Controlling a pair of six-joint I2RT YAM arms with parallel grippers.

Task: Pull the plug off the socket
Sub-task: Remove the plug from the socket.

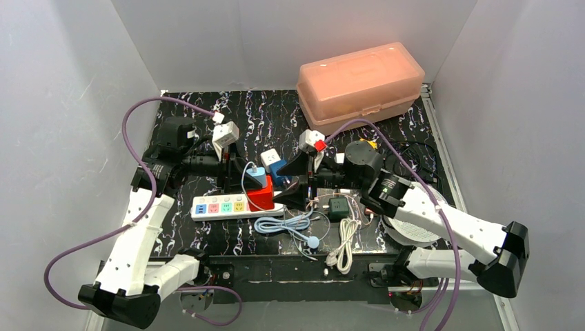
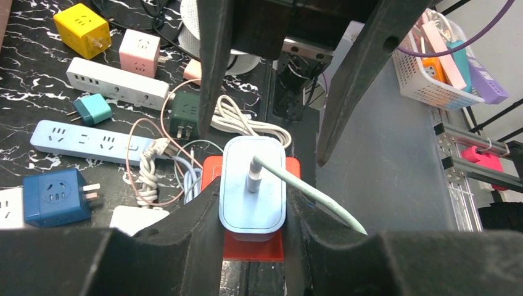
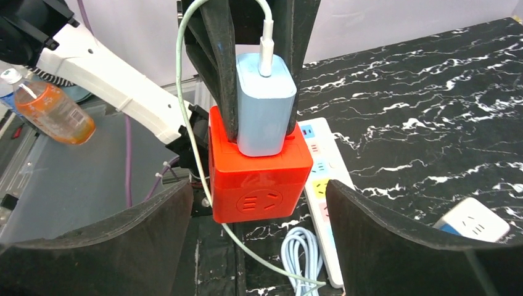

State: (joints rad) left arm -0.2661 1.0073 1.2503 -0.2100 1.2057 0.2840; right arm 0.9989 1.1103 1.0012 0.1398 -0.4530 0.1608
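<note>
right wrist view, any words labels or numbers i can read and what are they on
Nothing in this view can be read.
Bottle: its label is too blurred to read.
Red socket cube: only moulded pin holes, no words.
Blue plug: blank.

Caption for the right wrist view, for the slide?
Left gripper clamps the blue charger seated in the red cube socket; right gripper open, facing the socket.

Plain white walls (image 1: 62,83), black white-veined marble tabletop (image 1: 269,110), even indoor light
</note>
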